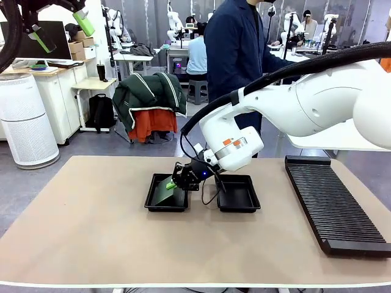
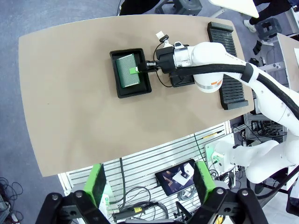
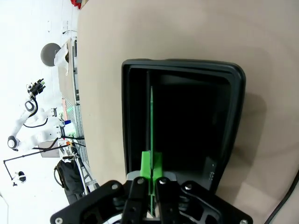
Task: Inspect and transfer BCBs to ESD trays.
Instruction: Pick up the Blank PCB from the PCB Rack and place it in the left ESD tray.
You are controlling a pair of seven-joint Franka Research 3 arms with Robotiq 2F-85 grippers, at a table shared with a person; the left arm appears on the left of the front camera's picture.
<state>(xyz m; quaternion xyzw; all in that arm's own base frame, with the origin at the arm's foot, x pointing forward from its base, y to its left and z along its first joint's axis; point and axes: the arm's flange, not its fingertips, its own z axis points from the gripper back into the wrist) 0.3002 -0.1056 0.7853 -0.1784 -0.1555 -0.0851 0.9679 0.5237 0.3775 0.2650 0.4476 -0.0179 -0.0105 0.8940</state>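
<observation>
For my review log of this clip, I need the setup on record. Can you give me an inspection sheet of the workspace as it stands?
Surface: tan table, no spills seen.
Job's things: BCB tilted, lower edge down in the left tray; right tray holds nothing visible; slotted rack on the table's right side.
Clutter: nothing seen.
Grippers: right gripper shut on the BCB's upper edge; left gripper open, high above the table.
Cables: thin black cable loops from the right wrist near the right tray; thick hose along the right arm.
Surroundings: person in a dark coat at the far side; jacket-draped chair; white air purifier.
</observation>
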